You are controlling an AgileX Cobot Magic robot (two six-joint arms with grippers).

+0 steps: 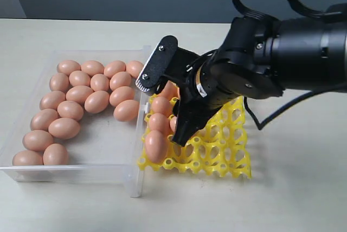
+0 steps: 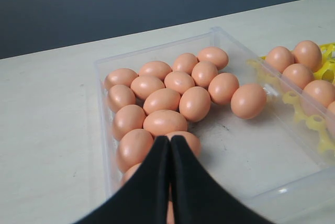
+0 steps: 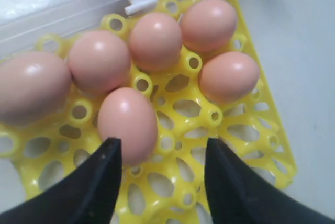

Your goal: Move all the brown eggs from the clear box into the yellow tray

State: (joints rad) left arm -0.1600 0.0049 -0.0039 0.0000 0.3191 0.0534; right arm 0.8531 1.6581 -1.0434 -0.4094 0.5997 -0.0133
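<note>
Right wrist view puts me just behind the right gripper [image 3: 162, 143]. Its two black fingers stand apart over the yellow tray [image 3: 213, 115] with nothing between them. One egg [image 3: 127, 124] sits in a cup just ahead of one fingertip, close to it but not clamped. Around it are five more seated eggs. Four of the six fill the row along the wall of the clear box [image 3: 78, 17], and two begin the next row. Filling from the box side outward looks like a way to keep each carry short, and the peaked posts hold each egg upright in its cup so it cannot roll.

Left wrist view shows what neither other camera does: the left gripper [image 2: 168, 139], its fingers pressed together at the tips and holding nothing. It hangs outside the box, and to my eye it is simply parked out of the way.

From the exterior view the black right arm hides part of the tray, so only the eggs nearest the box can be seen there. It does show the whole box on the table [image 1: 303, 199]. The remaining brown eggs [image 1: 81, 94], well over a dozen, lie in it, crowded away from the tray side.
</note>
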